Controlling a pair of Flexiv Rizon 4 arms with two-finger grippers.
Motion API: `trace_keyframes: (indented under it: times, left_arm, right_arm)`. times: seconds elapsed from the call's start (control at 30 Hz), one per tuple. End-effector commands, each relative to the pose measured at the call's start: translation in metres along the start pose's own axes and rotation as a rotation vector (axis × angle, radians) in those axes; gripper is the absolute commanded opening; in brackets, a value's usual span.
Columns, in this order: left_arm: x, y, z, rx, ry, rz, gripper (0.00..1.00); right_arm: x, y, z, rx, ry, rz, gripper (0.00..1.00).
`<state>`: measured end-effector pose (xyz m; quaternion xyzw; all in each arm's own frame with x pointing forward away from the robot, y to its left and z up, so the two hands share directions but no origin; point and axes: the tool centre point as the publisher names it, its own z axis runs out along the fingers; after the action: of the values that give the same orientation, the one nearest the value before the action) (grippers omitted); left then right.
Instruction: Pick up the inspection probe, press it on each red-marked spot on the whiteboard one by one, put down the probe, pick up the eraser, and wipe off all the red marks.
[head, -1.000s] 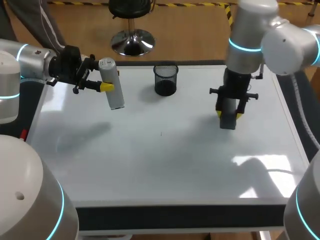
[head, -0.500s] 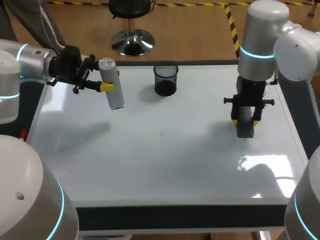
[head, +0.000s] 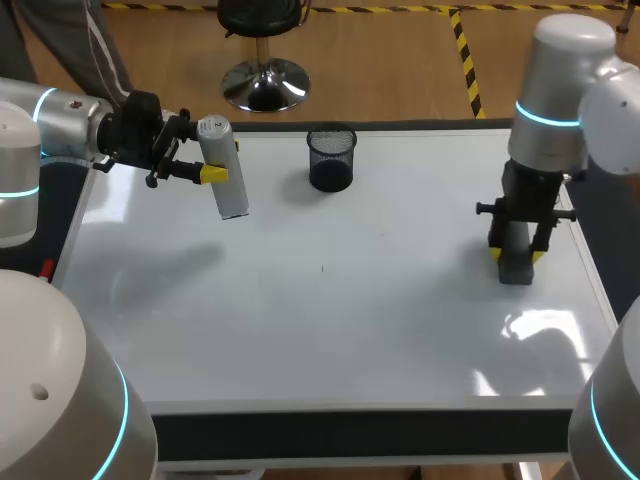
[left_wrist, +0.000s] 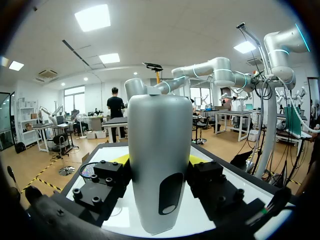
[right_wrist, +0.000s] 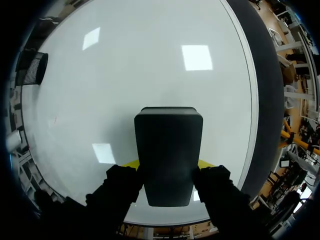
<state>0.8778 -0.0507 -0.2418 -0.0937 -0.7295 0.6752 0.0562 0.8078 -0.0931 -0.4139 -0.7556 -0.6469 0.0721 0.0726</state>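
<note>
**Item 1: left gripper** (head: 215, 172). Closed around the probe (head: 228, 180), with one yellow-tipped finger on each side of the barrel. The arm comes in level from the far-left edge of the whiteboard (head: 350, 330).

**Item 2: probe.** A grey cylinder held between the left fingers, close to upright with a slight lean. Its capped end stands just above the fingers, and the longer part hangs below them, off the board. In the left wrist view the barrel fills the gap between the two finger blocks, and a dark oval slot in it faces the camera.

**Item 3: right gripper** (head: 517, 254). Points straight down over the board's right side and is clamped on the eraser (head: 516, 270).

**Item 4: eraser.** A dark rectangular block gripped on both long sides, reaching out ahead of the right fingertips towards the board. Whether it touches the surface cannot be told.

**Item 5: red mark** (head: 322, 268). One small stroke on the board, well apart from the eraser on the left arm's side, and also well apart from the probe.

**Item 6: cup** (head: 332, 158). Black mesh, upright near the board's far edge. It stands between the two grippers, nearer the left one.
</note>
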Motion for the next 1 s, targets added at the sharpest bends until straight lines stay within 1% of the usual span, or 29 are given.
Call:
trace_keyframes:
  times: [0.03,0.27,0.53,0.57,0.63,0.67,0.7,0.73,1.0]
  left_arm:
    - [0.001,-0.001,0.0,0.001,-0.001,0.003,0.0]
    - [0.001,-0.001,0.0,0.001,-0.001,0.003,0.0]
    - [0.001,-0.001,0.0,0.001,-0.001,0.003,0.0]
    - [0.001,-0.001,0.0,0.001,-0.001,0.003,0.0]
    - [0.001,-0.001,0.0,0.001,-0.001,0.003,0.0]
    - [0.001,-0.001,0.0,0.001,-0.001,0.003,0.0]
    - [0.001,-0.001,0.0,0.001,-0.001,0.003,0.0]
    - [0.001,-0.001,0.0,0.001,-0.001,0.003,0.0]
    - [0.001,-0.001,0.0,0.001,-0.001,0.003,0.0]
  right_arm:
    - [-0.008,-0.005,0.0,-0.008,0.015,-0.015,0.0]
    - [-0.008,-0.002,0.005,0.005,0.012,-0.054,0.0]
    - [-0.01,0.0,0.005,0.011,0.0,-0.057,0.0]
    - [-0.011,0.0,0.005,0.011,-0.002,-0.057,0.25]
    - [-0.011,-0.001,0.003,0.008,-0.002,-0.053,0.48]
    - [-0.011,-0.001,0.002,0.008,-0.001,-0.053,0.73]
    - [-0.011,-0.001,0.001,0.005,0.0,-0.051,0.89]
    - [-0.012,-0.002,-0.001,0.004,0.001,-0.049,1.0]
    - [-0.013,-0.007,-0.013,-0.031,0.023,-0.023,1.0]
